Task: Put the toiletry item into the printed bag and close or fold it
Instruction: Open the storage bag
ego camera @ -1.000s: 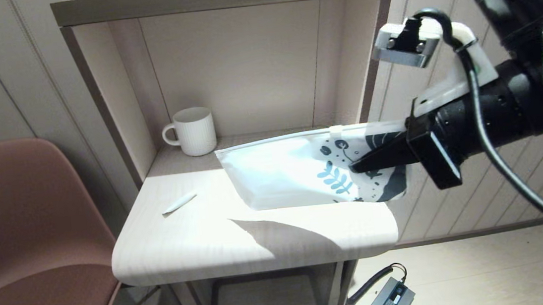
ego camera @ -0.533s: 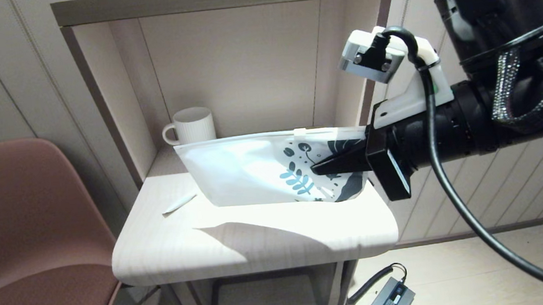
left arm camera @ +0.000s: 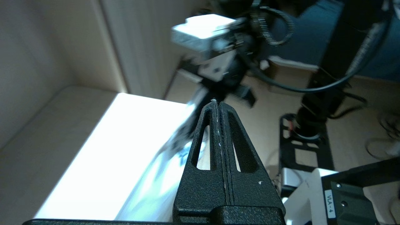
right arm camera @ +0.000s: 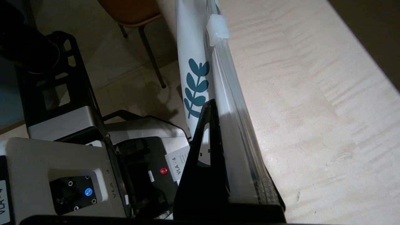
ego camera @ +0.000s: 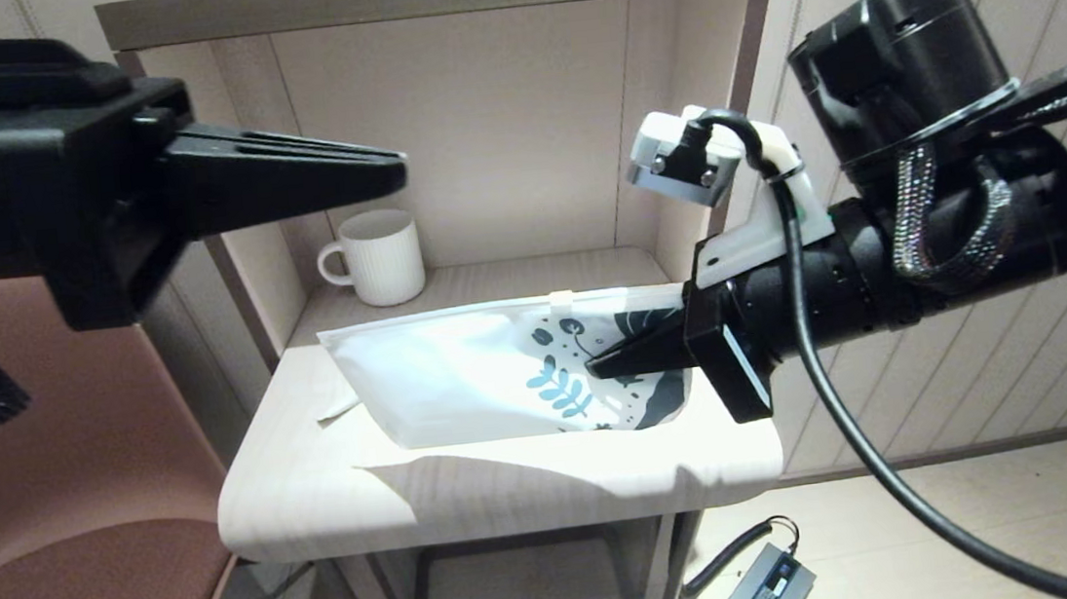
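At right of centre in the head view, the right gripper (ego camera: 599,368) is clamped on the printed end of the printed bag (ego camera: 463,380), holding it on edge above the small table (ego camera: 512,483). Its arm reaches in level from the frame's right. The right wrist view shows the bag's clear zip strip with its slider (right arm camera: 217,26) and labels reading "VLA-4" on the robot's frame below. The left gripper (ego camera: 389,169), fingers pressed together and empty, points in from the upper left above the white mug (ego camera: 375,257). The toiletry item (ego camera: 339,409) lies on the table, its end just showing at the bag's left corner.
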{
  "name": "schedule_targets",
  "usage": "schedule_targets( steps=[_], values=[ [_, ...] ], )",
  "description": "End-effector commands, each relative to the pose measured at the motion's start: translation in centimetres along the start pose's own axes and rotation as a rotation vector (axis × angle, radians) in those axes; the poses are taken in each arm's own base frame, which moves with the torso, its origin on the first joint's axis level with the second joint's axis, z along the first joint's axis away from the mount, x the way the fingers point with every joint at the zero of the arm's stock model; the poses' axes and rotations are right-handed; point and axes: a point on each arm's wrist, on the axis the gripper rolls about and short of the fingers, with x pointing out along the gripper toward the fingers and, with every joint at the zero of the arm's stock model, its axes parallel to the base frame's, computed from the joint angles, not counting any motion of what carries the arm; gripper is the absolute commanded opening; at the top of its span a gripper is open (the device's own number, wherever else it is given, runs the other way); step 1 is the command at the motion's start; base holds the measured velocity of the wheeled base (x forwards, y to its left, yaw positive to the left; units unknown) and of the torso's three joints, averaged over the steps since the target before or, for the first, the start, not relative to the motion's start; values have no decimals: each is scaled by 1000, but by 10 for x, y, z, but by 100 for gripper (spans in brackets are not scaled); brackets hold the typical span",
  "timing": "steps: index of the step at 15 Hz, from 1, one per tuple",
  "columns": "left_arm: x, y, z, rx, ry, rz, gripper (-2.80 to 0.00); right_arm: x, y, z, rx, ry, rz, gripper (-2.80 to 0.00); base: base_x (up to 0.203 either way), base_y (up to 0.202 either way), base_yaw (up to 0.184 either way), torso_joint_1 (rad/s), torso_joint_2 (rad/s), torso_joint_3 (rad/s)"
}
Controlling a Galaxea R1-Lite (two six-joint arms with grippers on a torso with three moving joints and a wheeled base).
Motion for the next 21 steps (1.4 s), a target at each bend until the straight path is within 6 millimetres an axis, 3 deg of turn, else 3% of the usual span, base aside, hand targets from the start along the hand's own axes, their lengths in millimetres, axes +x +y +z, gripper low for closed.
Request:
schedule_targets(
  steps=[1,2,13,21],
  values=[
    [39,10,-17,-20,56,-94,-280,19,-8,-7,22,43,12,-280,0,0,0,0,0,0],
    [44,13,-25,-17,75,-100,0,21,-9,-7,25,45,15,-280,0,0,0,0,0,0],
    [81,37,-71,-1,180,-145,0,28,-13,-9,20,21,55,-280,0,0,0,0,0,0],
    [95,47,-78,-9,192,-151,0,31,-19,-13,18,8,52,-280,0,0,0,0,0,0]
  ],
)
